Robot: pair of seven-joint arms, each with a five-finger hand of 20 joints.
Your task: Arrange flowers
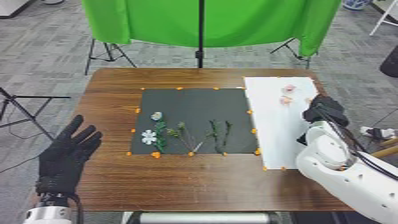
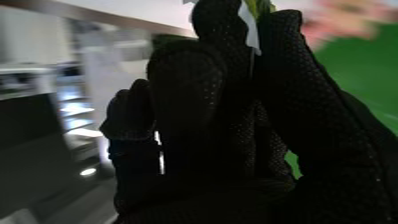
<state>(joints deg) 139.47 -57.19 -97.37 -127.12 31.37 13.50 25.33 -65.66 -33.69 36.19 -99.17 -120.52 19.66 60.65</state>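
You look about partway through, I think. On the dark mat [image 1: 195, 102] you have a white flower [image 1: 149, 137], a pale bloom [image 1: 157, 116] above it, thin branchy stems [image 1: 182, 136] in the middle and two green stems [image 1: 215, 134] to the right. They stand side by side like a little garden. On the white sheet [image 1: 277, 132] there are pink flowers [image 1: 286, 100] near the far end. My guess is that those still need a home on the mat, maybe up above the stems.

Your right hand [image 1: 324, 111] is by the right edge of the white sheet, close to the table [image 1: 107, 185] edge. Its fingers are nearly closed, pinching a green and white bit [image 2: 259, 7] at the tips. I can't tell what the whole thing is. Your left hand [image 1: 64, 155] is wide open at the table's left side, and holds nothing.

You have lots of room on the mat's far half. Go in high from the right, so you don't brush the pink flowers or bump the stems.
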